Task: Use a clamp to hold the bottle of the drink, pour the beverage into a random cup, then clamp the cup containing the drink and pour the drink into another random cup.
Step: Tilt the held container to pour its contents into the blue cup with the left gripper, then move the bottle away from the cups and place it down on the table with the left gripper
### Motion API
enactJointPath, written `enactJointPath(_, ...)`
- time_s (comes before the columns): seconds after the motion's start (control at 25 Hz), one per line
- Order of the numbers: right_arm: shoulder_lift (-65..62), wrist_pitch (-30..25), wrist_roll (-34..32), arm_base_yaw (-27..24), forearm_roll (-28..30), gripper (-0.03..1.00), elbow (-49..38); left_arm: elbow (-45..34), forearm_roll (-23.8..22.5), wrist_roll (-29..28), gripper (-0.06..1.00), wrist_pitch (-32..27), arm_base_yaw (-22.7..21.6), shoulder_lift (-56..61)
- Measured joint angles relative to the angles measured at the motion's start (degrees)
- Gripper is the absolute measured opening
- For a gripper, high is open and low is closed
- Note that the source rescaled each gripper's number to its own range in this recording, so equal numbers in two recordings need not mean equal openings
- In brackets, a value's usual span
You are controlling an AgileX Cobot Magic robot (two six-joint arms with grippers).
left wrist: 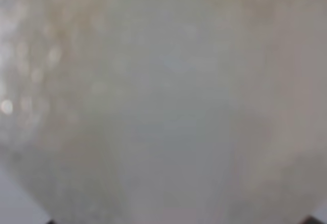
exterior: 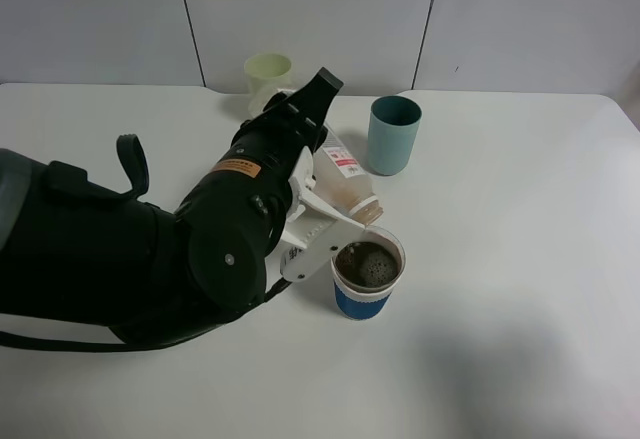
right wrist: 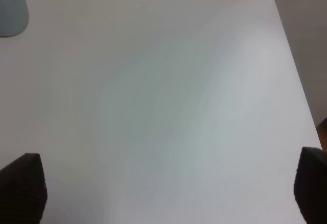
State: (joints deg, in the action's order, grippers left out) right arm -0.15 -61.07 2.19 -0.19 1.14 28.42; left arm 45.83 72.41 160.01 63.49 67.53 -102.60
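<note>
White tabletop (exterior: 520, 259) runs up to pale grey wall panels, and near its middle the bottle (exterior: 345, 181) is tipped over steeply, its wide capless neck pointing down at the far rim of the blue-banded cup (exterior: 362, 301), its pink-red label facing up. Only a pale brownish tint shows inside the bottle's clear body. The beverage (exterior: 366, 264) fills the cup almost to the brim, dark brown with a foamy surface. The left gripper (exterior: 335, 221) has its 2 black jaws closed on the bottle, gripping its body from the side, with the bulky black arm stretching back toward the near left corner of the table. The left wrist view is filled by a blurred pale, faintly brown surface too close to make out. Behind the cup and slightly to the right, well apart from it, the teal tumbler (exterior: 393, 134) stands upright; the yellow-green tumbler (exterior: 267, 71) stands at the far edge, partly hidden by the arm. The right gripper (right wrist: 168, 193) hangs over bare table, its 2 dark fingertips (right wrist: 23, 188) spread wide with nothing between them.
</note>
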Motion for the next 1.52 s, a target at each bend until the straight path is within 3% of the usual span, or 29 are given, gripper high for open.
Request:
enactJointPath(0.4,0.0,0.0,0.0,0.0,0.0,0.9,0.0,0.0,-0.91,-0.47,0.0,0.34,0.0,0.0)
enactJointPath(0.6,0.0,0.0,0.0,0.0,0.0,0.9,0.0,0.0,0.65,-5.4,0.0,-1.75,0.0,0.11)
enactJointPath(0.92,0.0,0.0,0.0,0.0,0.0,0.9,0.0,0.0,3.27,-22.06,0.0,-10.51,-0.55,3.03)
enactJointPath(1.2,0.0,0.0,0.0,0.0,0.0,0.9,0.0,0.0,2.16,-35.33,0.0,-16.81,-3.87,6.62)
enactJointPath(1.4,0.0,0.0,0.0,0.0,0.0,0.9,0.0,-0.04,-6.21,-51.41,0.0,-24.9,-8.13,9.47)
enactJointPath(1.52,0.0,0.0,0.0,0.0,0.0,0.9,0.0,-0.04,-15.02,-66.76,0.0,-29.69,-11.91,11.12)
